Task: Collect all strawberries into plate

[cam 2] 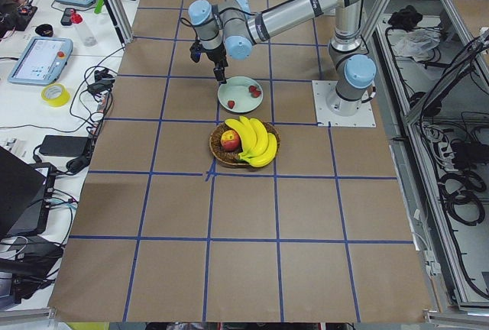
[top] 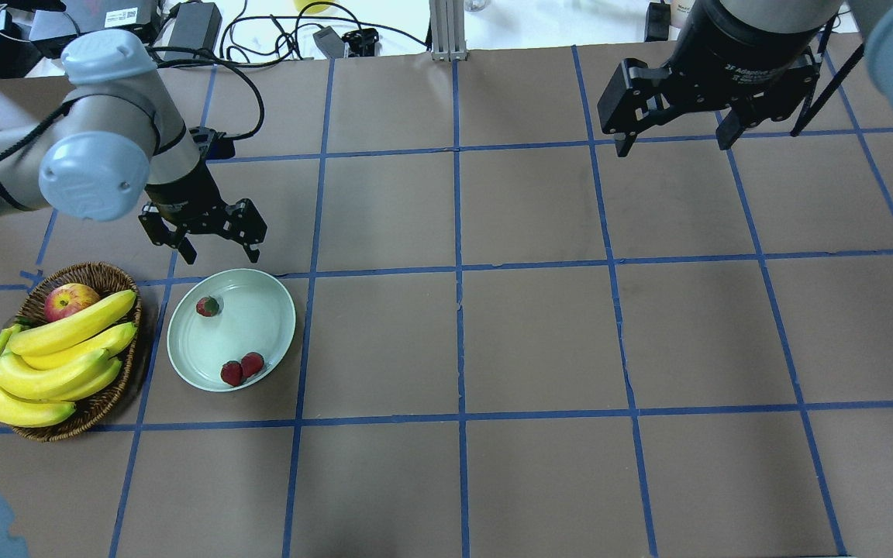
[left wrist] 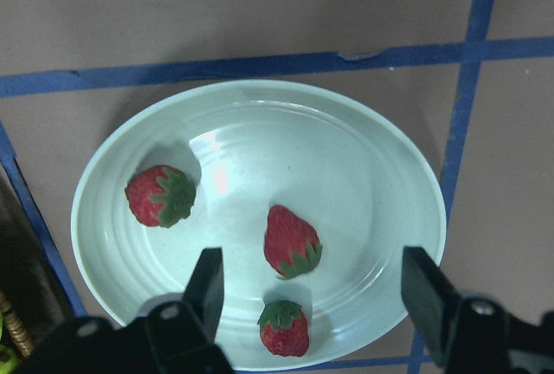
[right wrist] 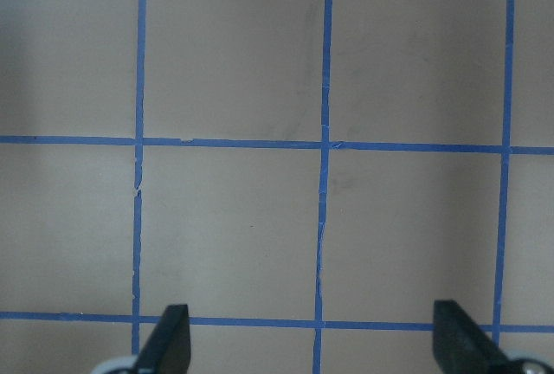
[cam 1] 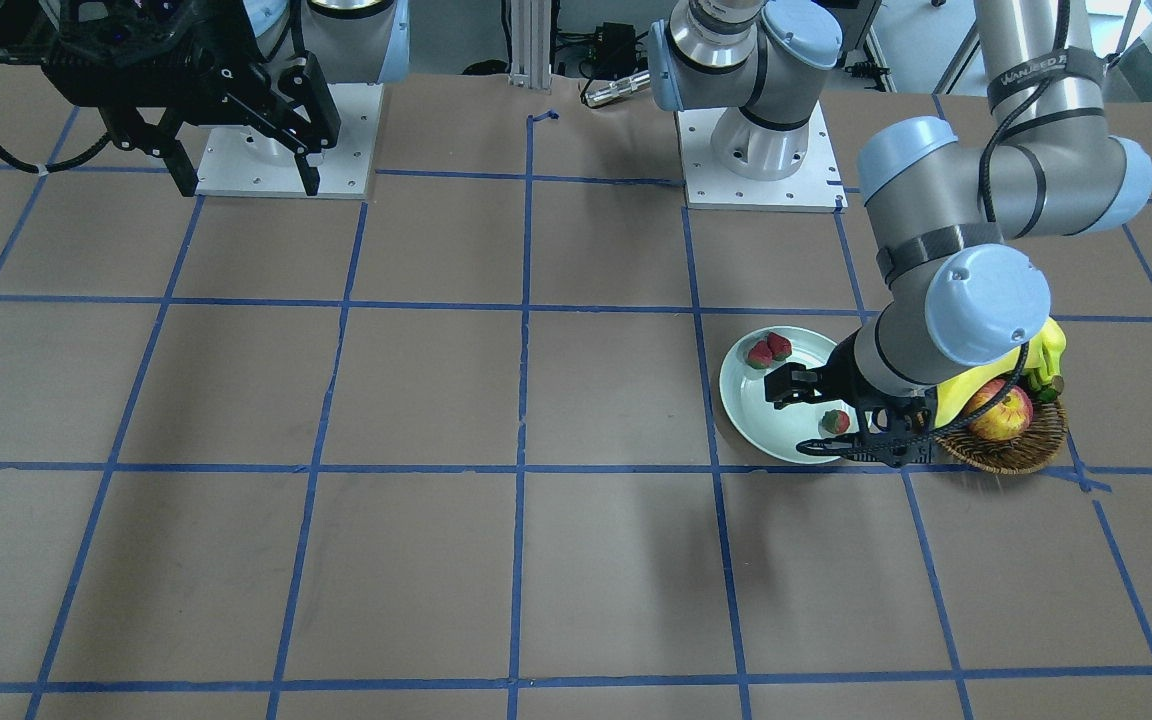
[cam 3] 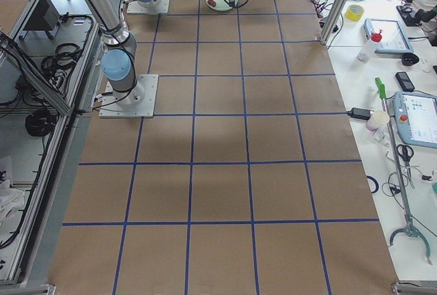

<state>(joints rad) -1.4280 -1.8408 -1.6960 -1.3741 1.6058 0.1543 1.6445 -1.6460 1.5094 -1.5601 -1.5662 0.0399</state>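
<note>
Inside the plate (left wrist: 346,175) all three strawberries (left wrist: 292,241) are found, while the left gripper (top: 219,249) is held spread and empty above its rim, so a strawberry could be knocked out if the rim is clipped in withdrawal.

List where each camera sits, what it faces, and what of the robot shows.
Front-facing: across the table, facing the robot; left arm by the plate, right arm near its base.
Overhead: behind the robot, looking down; both arms, jaws open.
Exterior left: table end; left arm near, basket before the plate.
Exterior right: opposite end; right arm near, plate far.
Left wrist: down on three strawberries in the plate; own jaws.
Right wrist: down on bare table; own jaws.
Shared: overhead and left wrist both show all strawberries plated.
</note>
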